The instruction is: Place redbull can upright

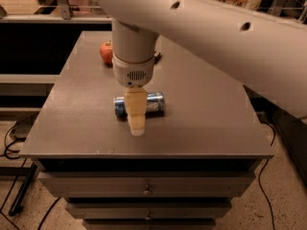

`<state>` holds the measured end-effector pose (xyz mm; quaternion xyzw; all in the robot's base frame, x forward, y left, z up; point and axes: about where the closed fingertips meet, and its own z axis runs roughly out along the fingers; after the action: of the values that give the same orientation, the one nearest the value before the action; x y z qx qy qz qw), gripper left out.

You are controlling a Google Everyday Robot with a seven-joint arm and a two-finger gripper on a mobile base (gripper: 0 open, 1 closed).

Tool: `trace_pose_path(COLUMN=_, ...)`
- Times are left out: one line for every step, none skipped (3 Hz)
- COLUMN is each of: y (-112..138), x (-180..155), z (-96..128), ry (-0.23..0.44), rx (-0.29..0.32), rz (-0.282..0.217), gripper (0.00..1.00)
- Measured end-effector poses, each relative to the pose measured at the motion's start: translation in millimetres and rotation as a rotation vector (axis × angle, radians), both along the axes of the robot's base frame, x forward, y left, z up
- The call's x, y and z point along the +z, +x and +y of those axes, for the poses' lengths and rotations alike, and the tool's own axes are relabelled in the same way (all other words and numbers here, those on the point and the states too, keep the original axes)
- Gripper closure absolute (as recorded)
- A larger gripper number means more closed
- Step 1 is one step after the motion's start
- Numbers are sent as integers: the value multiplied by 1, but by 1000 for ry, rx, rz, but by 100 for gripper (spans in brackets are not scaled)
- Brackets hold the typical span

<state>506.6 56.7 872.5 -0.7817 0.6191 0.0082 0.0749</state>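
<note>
Tabletop (206, 119) bears redbull can (154, 103) lying left-to-right, gripper (137, 127) overlapping its middle, openness indiscernible.

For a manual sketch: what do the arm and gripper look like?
The arm is off-white: a broad smooth link with two small dark holes, then a cylindrical wrist with a round vent grille. The gripper, in front of the redbull can on the table, is pale cream, tapering, round-tipped.

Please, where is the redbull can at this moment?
In the camera view the redbull can lies on its side near the middle of the table, in front of the apple; the tool hangs over it, hiding its middle.
</note>
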Motion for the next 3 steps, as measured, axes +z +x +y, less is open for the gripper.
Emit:
trace_pose_path(y=12, x=-20, z=8, ry=6, rx=-6, rz=12, gripper=0)
trace_pose_path(y=23, x=-35, z=0, ry=9, rx=-58, rz=20, gripper=19)
trace_pose_path(y=25, x=-41, z=-3, ry=21, rx=-102, rz=28, gripper=42)
